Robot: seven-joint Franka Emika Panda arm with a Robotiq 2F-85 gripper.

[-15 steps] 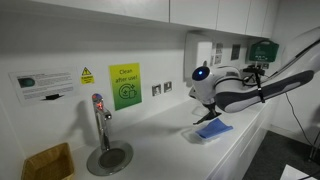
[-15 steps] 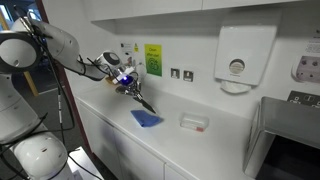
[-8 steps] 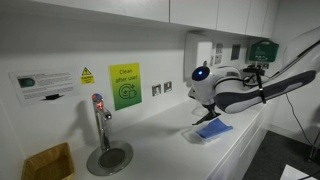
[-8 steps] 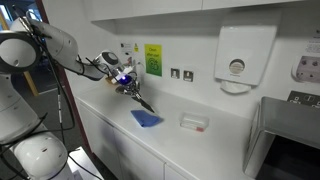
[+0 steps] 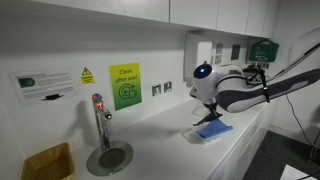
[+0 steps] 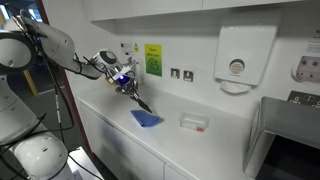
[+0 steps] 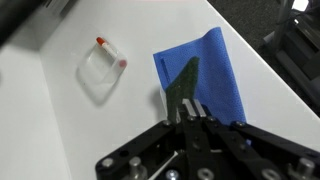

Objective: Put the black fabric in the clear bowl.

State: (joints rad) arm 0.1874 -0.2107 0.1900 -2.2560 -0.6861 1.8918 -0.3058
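My gripper is shut on the black fabric, which hangs from the jaws as a dark, narrow strip. It hangs above the bright blue cloth lying flat on the white counter. In both exterior views the gripper holds the fabric just over the blue cloth. The clear bowl sits apart to the side of the blue cloth, with a red-capped tube inside it. It also shows in an exterior view.
A tap and round sink sit further along the counter. A paper towel dispenser hangs on the wall above the bowl end. The counter's front edge runs close beside the blue cloth.
The gripper with the black fabric has shifted very slightly sideways. Nothing else has moved.
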